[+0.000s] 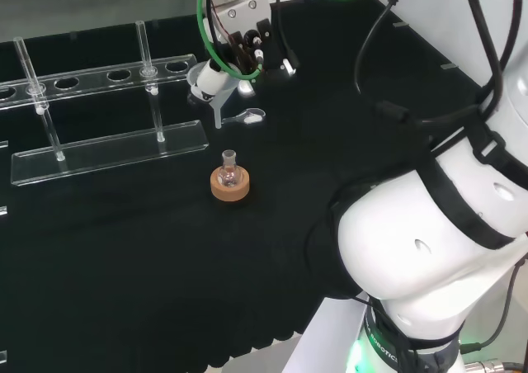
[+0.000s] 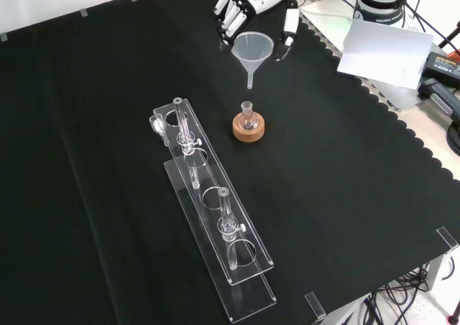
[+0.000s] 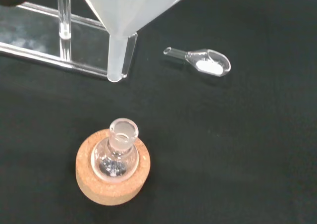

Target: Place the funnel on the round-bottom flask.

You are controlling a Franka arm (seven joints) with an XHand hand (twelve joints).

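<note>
Rack (image 2: 215, 224): a clear stand of holes and posts, lying left of the flask in the front view; no part in this job.
Scoop (image 3: 205, 61): a small clear spoon with a bit of white powder, lying on the cloth (image 2: 86, 124) apart from the flask.
Flask (image 2: 248, 116): upright in its cork ring (image 2: 249, 129), mouth open and bare. Nothing sits on it yet.
Funnel (image 2: 252, 50): lifted clear of the cloth, stem pointing down, hanging above and short of the flask's mouth in the wrist view.
Hand (image 2: 248, 1): fingers curled round the funnel's rim, carrying it.
Done: the pick-up, by the look of it.
Left: line the stem up over the neck, lower it in, let go.
</note>
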